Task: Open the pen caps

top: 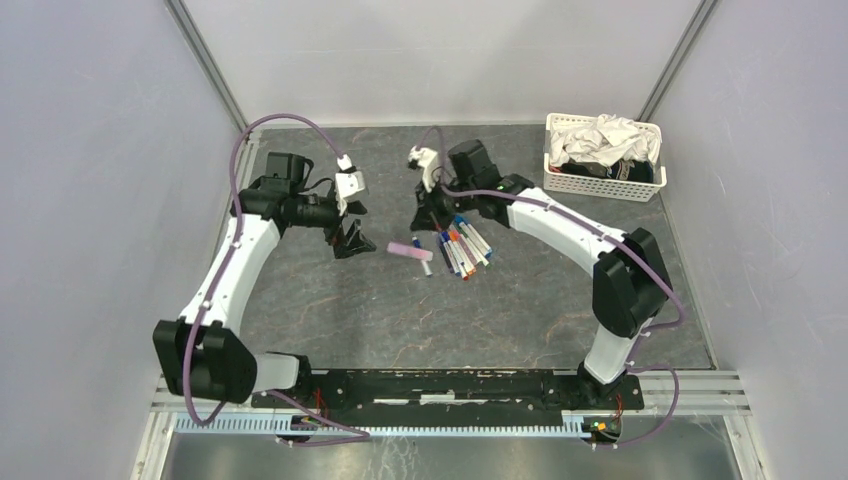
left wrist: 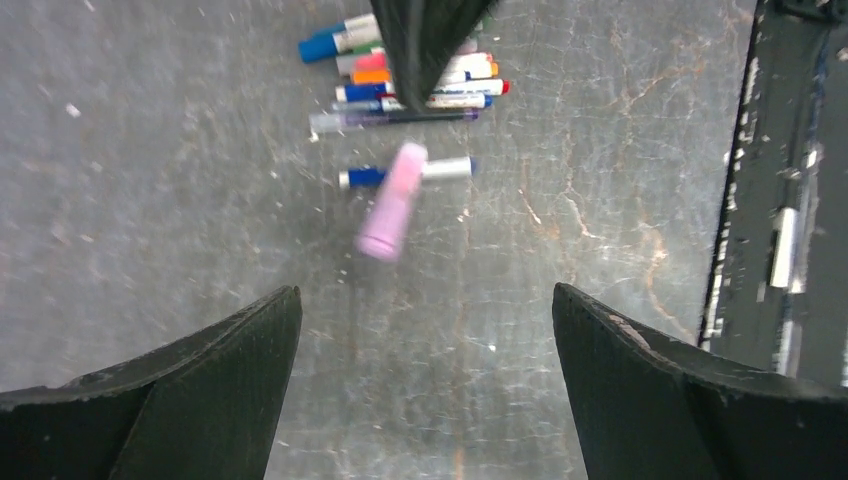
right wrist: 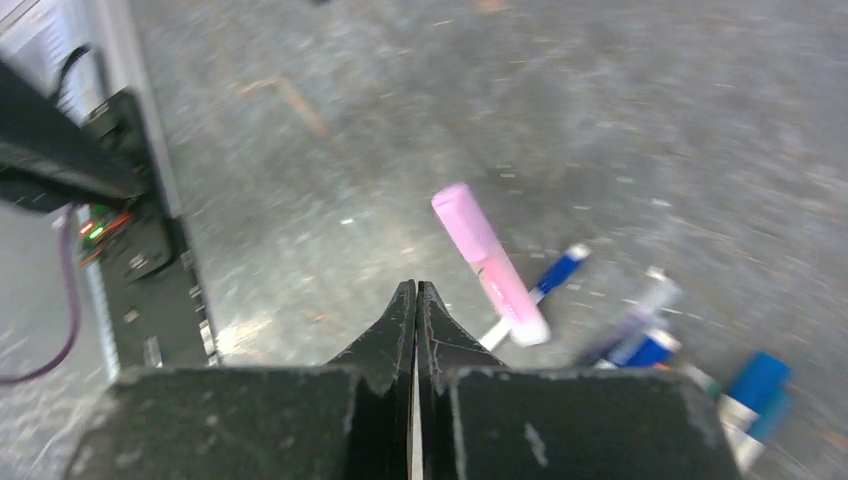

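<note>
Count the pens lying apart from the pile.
2. The lilac pen lies between the pile and the left claw; a thin blue-capped pen lies crossed under it. The right claw covers part of the pile, so another could be hidden.

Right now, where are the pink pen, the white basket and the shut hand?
pink pen (right wrist: pixel 490 262): right wrist view, mid barrel.
white basket (top: pixel 600 187): top view, front wall.
right hand (right wrist: pixel 416 288): right wrist view, between its fingertips.
</note>
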You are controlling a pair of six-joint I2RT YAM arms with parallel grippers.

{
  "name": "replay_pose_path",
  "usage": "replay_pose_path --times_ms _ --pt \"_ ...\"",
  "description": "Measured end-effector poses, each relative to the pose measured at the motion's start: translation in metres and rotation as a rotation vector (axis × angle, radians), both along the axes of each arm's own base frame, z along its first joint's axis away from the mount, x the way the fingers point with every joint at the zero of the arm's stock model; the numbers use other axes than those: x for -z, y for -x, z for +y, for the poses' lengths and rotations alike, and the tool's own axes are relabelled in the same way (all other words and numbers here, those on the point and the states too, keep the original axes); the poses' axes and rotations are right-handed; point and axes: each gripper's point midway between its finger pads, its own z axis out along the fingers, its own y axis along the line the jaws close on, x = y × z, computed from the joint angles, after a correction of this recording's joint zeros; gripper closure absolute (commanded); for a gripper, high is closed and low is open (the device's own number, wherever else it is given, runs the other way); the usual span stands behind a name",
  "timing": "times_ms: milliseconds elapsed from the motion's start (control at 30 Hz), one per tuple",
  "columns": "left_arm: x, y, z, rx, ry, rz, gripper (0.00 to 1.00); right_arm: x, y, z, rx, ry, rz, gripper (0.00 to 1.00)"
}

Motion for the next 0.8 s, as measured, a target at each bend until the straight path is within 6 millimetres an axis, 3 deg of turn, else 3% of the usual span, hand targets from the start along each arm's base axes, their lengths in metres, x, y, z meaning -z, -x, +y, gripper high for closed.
replay_pose_path --times_ms 100,167,233,333,433,567,700,800 --pt "-0.011 0.003 -0.002 0.056 -0.017 -0.125 0.00 -0.004 0.036 0.021 -0.124 0.002 0.024 0.97" --pt "-0.014 0.003 0.000 0.085 -0.038 -0.189 0.00 -0.008 0.049 0.031 -0.166 0.012 0.019 0.74" --pt "-0.009 0.003 0.003 0.099 -0.059 -0.214 0.00 -0.009 0.051 0.038 -0.166 0.033 -0.006 0.66" --pt "0.004 0.001 0.017 0.085 -0.072 -0.173 0.00 0.002 0.038 0.032 -0.091 0.085 -0.034 0.49" --pt "0.024 -0.006 0.050 0.020 -0.068 -0.066 0.00 0.026 0.027 0.019 -0.024 0.155 -0.061 0.46" --pt "0.048 -0.004 0.087 -0.051 -0.051 0.056 0.00 0.058 0.031 0.009 -0.028 0.242 -0.068 0.42" --pt "0.045 0.007 0.091 -0.060 -0.028 0.083 0.00 0.077 0.054 0.018 -0.129 0.279 -0.114 0.38" --pt "0.044 0.011 0.089 -0.064 -0.007 0.104 0.00 0.098 0.088 0.026 -0.269 0.300 -0.147 0.33"
